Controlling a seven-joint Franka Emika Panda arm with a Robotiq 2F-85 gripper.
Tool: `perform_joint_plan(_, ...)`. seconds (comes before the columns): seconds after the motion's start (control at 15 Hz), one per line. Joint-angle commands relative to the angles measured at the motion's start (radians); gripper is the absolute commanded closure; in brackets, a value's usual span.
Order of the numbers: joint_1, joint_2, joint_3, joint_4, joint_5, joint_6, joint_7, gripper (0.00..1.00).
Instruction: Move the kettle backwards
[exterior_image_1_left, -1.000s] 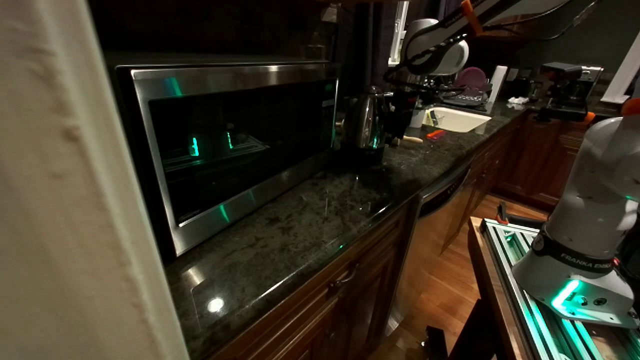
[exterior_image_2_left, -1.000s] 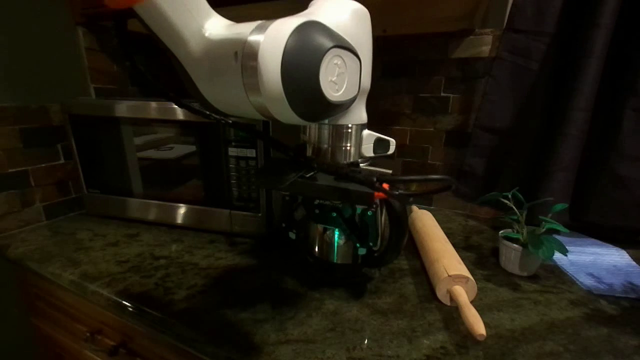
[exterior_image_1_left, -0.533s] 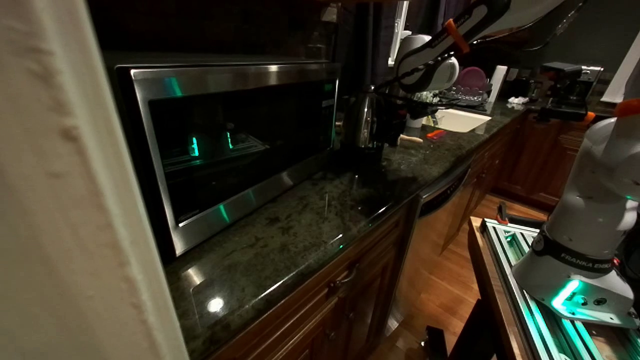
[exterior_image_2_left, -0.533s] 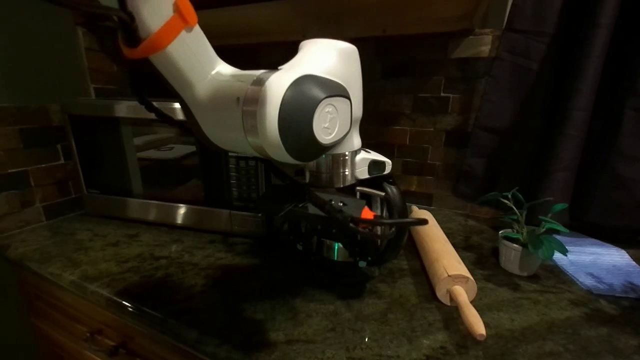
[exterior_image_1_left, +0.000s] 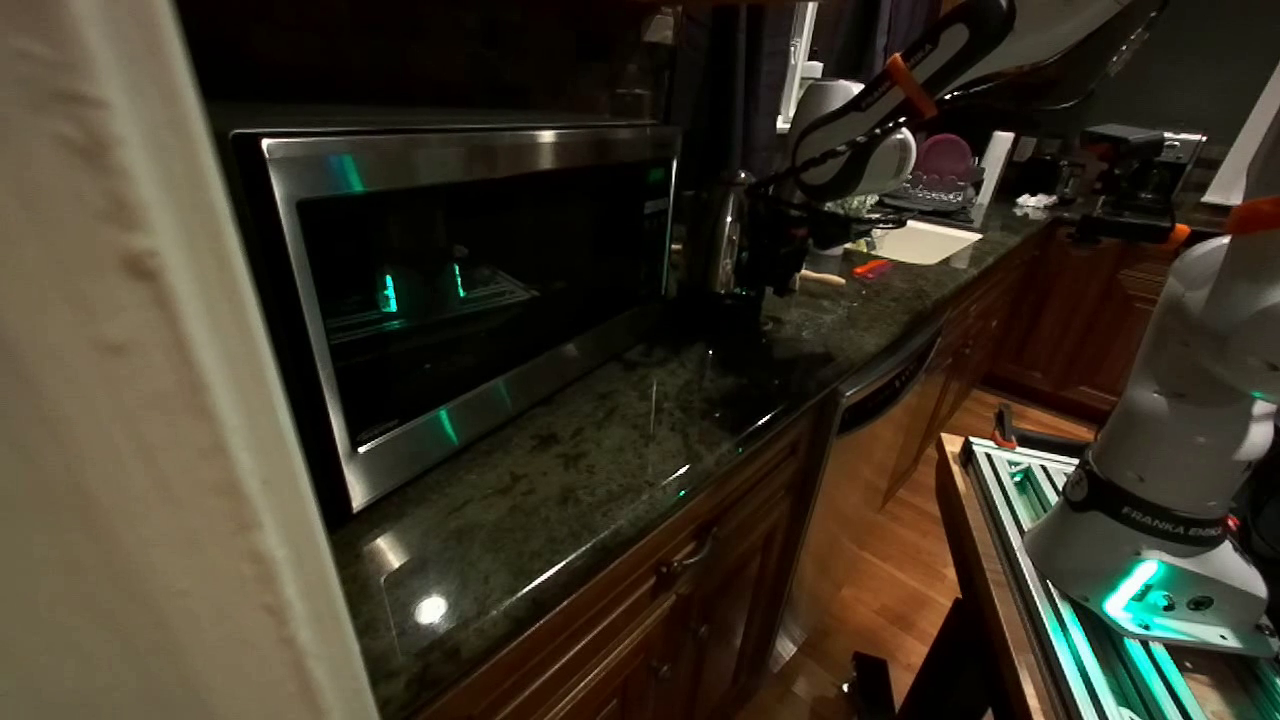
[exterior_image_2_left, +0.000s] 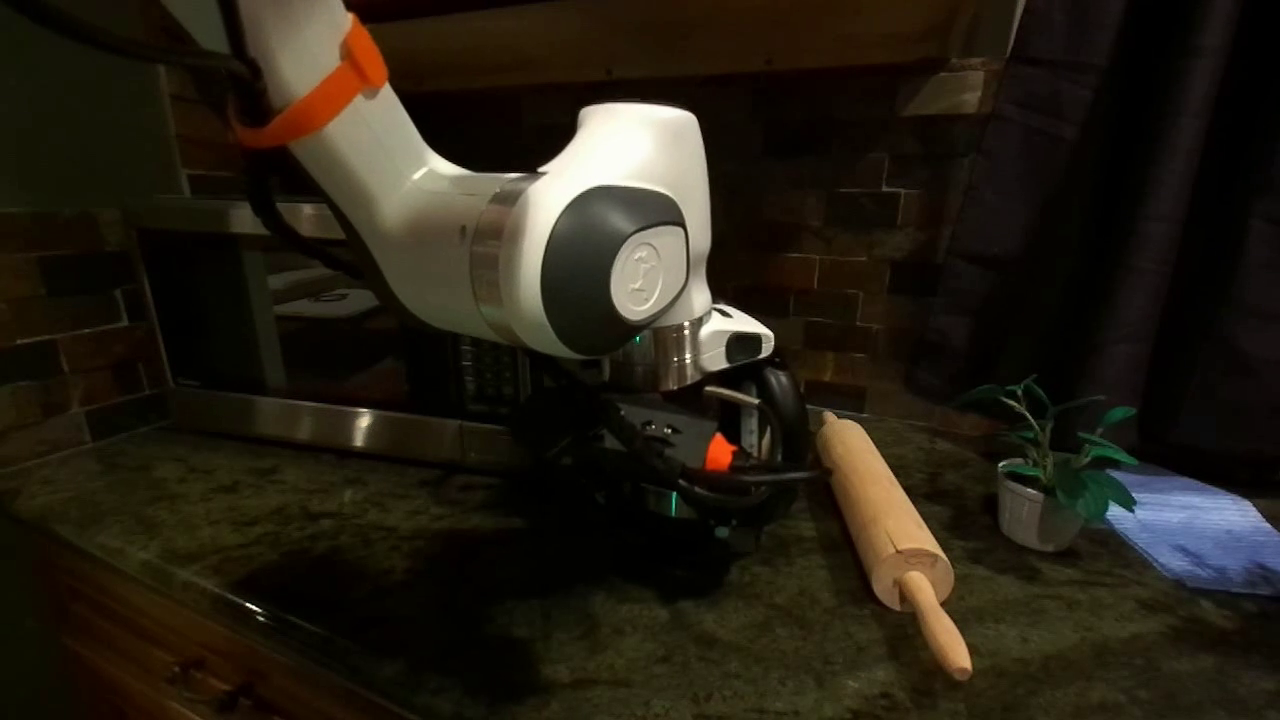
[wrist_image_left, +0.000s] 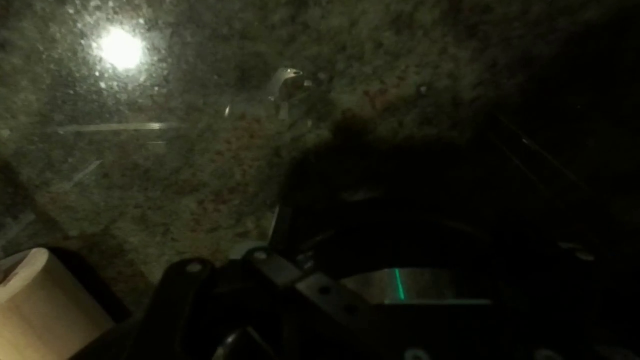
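Observation:
The kettle (exterior_image_1_left: 729, 240) is a dark, shiny jug standing upright on the stone counter beside the microwave. In an exterior view only a steel strip of the kettle (exterior_image_2_left: 660, 500) shows through my gripper (exterior_image_2_left: 658, 518). A dark loop at the gripper's right looks like its handle. In the wrist view, steel with a green reflection marks the kettle (wrist_image_left: 420, 286). My gripper (wrist_image_left: 427, 235) is low at the kettle's side, fingers spread wide in front of its body. The right finger is lost in shadow, so I cannot tell whether they touch.
The microwave (exterior_image_1_left: 480, 270) stands close beside the kettle. A wooden rolling pin (exterior_image_2_left: 885, 510) lies just to the gripper's right and also shows in the wrist view (wrist_image_left: 45, 310). A potted plant (exterior_image_2_left: 1045, 500) and a blue cloth (exterior_image_2_left: 1195, 530) are farther right. A white sink (exterior_image_1_left: 925, 242) lies beyond.
The arm has come down and slightly left in the view with the rolling pin, bringing the gripper lower over the kettle. The kettle looks nearly in the same place, now more covered.

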Motion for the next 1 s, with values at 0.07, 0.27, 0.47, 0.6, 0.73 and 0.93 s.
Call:
perform_joint_plan(0.07,-0.015,0.049,0.013,0.009,0.025,0.093,-0.015,0.00)
perform_joint_plan(0.27,-0.016,0.062,0.019,0.021,0.045,0.114,-0.043,0.00)
perform_joint_plan(0.47,-0.016,0.077,0.030,0.038,0.073,0.148,-0.091,0.00)
perform_joint_plan(0.6,-0.018,0.086,0.040,0.053,0.088,0.160,-0.125,0.00)
perform_joint_plan(0.73,-0.023,0.103,0.045,0.074,0.102,0.150,-0.148,0.00)
perform_joint_plan(0.93,-0.030,0.129,0.054,0.102,0.129,0.151,-0.180,0.00)
